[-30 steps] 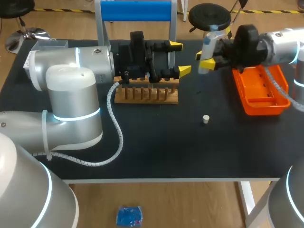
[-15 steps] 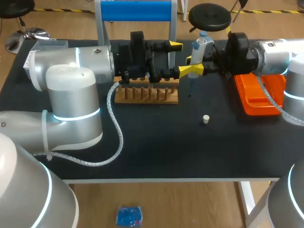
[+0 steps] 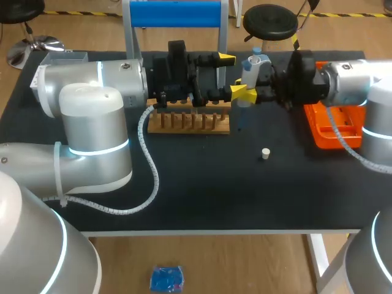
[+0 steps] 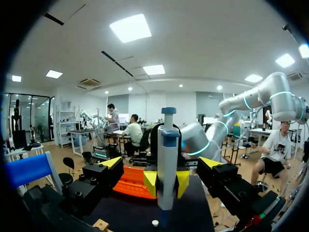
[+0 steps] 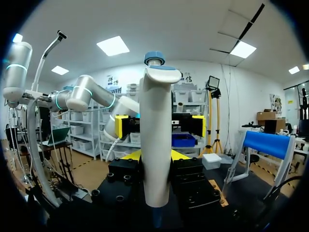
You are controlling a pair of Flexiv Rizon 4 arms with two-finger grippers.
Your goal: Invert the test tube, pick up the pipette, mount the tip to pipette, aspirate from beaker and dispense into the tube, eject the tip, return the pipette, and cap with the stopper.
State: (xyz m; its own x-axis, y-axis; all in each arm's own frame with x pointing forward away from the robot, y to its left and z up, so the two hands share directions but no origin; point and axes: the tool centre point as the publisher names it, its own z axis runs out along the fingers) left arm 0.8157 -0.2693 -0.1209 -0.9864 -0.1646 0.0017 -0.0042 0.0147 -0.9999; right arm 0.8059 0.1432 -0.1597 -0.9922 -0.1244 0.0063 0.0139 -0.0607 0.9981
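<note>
A white pipette with a blue top [image 3: 251,67] stands upright in my right gripper [image 3: 250,87], which is shut on its body. It hangs over the table's back middle, between the spread yellow fingertips of my open left gripper [image 3: 231,76], and touches neither of them. In the left wrist view the pipette [image 4: 167,154] stands between my own fingers [image 4: 111,163], gripped lower down by the right gripper [image 4: 167,182]. The right wrist view shows the pipette [image 5: 155,130] held in its gripper [image 5: 155,157]. A small white stopper [image 3: 266,153] lies on the black table. I cannot make out the test tube.
A wooden rack [image 3: 190,121] stands just under and left of the grippers. An orange tray [image 3: 335,125] lies at the right under my right arm. A blue-topped frame [image 3: 174,13] stands at the back edge. A clear container [image 3: 64,58] sits at the back left.
My right arm has carried the pipette leftward from beside the orange tray to between my left gripper's fingers. The left arm has stayed still.
</note>
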